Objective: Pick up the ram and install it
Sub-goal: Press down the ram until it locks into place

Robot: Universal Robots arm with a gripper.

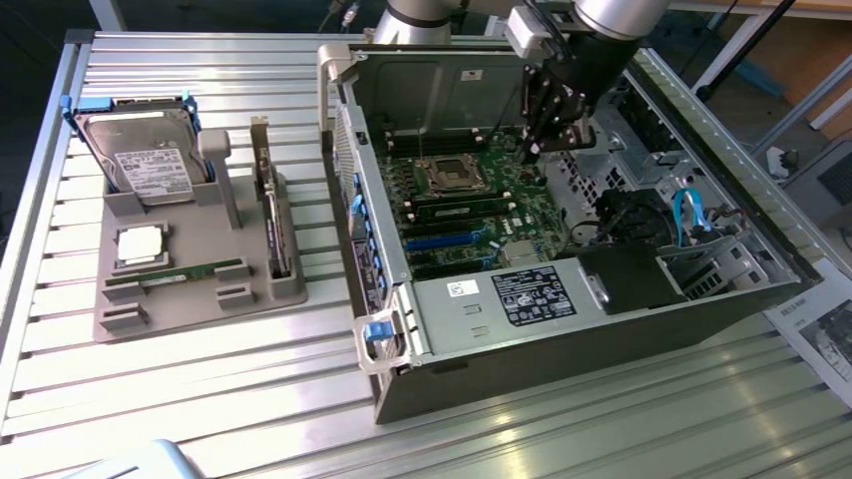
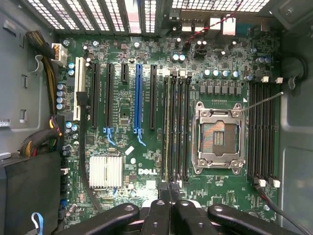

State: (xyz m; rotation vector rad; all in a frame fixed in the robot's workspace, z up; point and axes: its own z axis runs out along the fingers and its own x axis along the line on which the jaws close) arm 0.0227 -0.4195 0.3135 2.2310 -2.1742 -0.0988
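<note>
Gripper hangs over the open computer case, above the motherboard at about 2 to 3 o'clock from the empty processor socket; fingers pressed together, pinching nothing. One ram lies in the grey tray, near its 6 o'clock edge.

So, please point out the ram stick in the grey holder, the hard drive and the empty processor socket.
ram stick (image 1: 180,273): exterior view, middle of its green edge.
hard drive (image 1: 144,160): exterior view, its label.
processor socket (image 2: 218,135): wrist view, its centre.
</note>
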